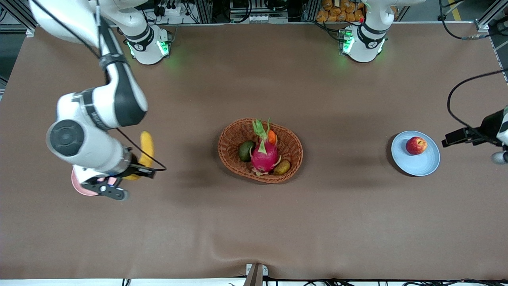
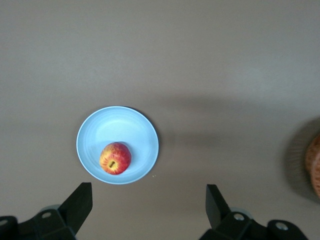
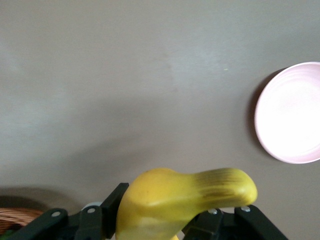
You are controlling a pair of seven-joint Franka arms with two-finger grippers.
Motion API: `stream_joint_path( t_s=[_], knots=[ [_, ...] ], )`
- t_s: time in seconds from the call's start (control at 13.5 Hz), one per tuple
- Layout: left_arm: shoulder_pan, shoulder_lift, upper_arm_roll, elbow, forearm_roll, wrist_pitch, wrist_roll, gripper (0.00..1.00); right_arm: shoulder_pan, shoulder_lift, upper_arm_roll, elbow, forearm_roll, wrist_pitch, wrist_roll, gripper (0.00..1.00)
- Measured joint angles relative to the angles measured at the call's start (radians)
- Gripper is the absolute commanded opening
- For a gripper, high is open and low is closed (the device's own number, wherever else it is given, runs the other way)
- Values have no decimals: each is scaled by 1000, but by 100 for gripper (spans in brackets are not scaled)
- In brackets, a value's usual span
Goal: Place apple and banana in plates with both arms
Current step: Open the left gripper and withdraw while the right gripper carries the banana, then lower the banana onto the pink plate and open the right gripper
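Right gripper (image 1: 133,169): we see it clamped on the banana (image 1: 146,153), up in the air beside the pink plate (image 1: 81,186) at the right arm's end of the table.
Banana: we see it held by one end, its free end sticking out past the fingers in the right wrist view.
Pink plate: it lies bare on the brown table (image 1: 254,222), mostly hidden under the right arm in the front view.
Basket (image 1: 260,150): at the middle of the table, holding a dragon fruit (image 1: 264,155) and smaller fruits.
Apple (image 1: 416,145): we find it resting in the blue plate (image 1: 420,163), toward the left arm's end.
Left gripper (image 2: 149,210): jaws spread wide and empty, hanging by the table's end edge near the blue plate.
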Motion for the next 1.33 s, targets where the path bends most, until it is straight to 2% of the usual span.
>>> stream_joint_path(
  t_s=[0.22, 0.59, 0.96, 1.03, 1.11, 1.18, 1.33],
  knots=[
    [-1, -82, -7, 1, 9, -65, -52, 100, -107, -12, -2, -57, 1, 0, -172, 0],
    [-1, -165, -17, -19, 30, -154, -69, 100, -289, 4, -2, -105, 2, 24, -448, 0],
    [0, -207, -24, -47, 89, -145, -81, 100, -345, 115, 0, -118, 14, 127, -527, 0],
    [0, -207, -28, -47, 89, -134, -81, 100, -345, 133, 2, -118, 17, 145, -528, 5],
    [-1, -207, -30, -47, 89, -127, -81, 100, -345, 147, 4, -118, 18, 162, -528, 10],
    [-1, -207, -31, -47, 89, -124, -81, 100, -345, 161, 4, -118, 18, 181, -528, 29],
    [-1, -207, -32, -46, 89, -122, -82, 100, -347, 182, 4, -118, 18, 204, -528, 90]
  ],
)
